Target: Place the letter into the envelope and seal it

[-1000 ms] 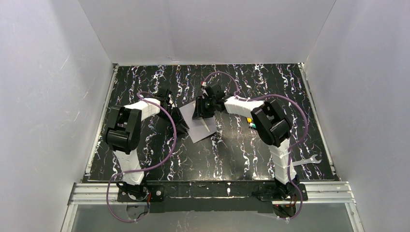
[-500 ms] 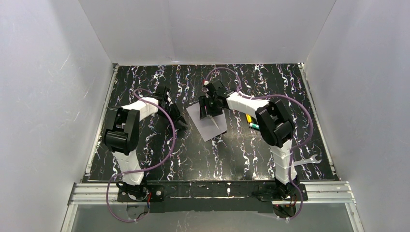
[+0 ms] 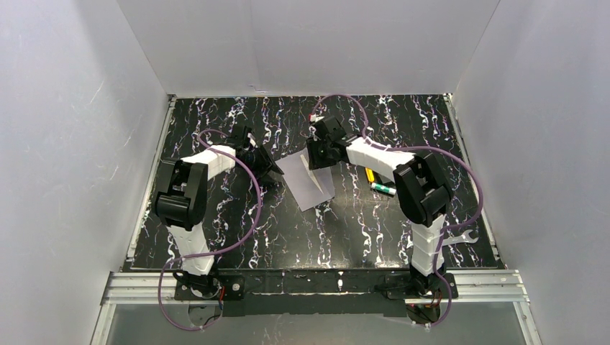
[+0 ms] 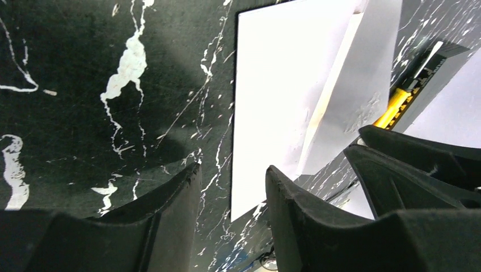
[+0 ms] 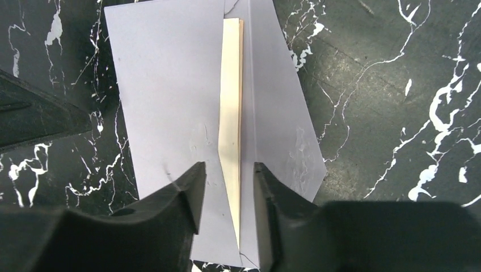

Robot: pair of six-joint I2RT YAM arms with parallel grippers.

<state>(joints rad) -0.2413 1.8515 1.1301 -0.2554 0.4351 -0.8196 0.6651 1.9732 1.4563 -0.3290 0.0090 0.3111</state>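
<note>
- At the right gripper [image 5: 226,180]: hangs with fingers parted by a narrow gap, clamps nothing, and sits over the far part of the envelope [image 5: 170,85]. Stands farther back and more to the right than a second ago.
- At the left gripper [image 4: 232,190]: likewise parted and bare, over the dark marbled table [image 3: 345,230] just beside the envelope's edge. Has drawn off toward the far side from the paper's edge, where it was a second ago.
- For the envelope: lies flat mid-table between the two grippers, flap folded partly over. Has slid a little rightward in that second.
- For the letter [image 5: 230,113]: lies inside the envelope, showing only as a thin cream strip along the flap's edge.
- Beside the right arm: shows more of a yellow stick [image 3: 370,175] than before.
</note>
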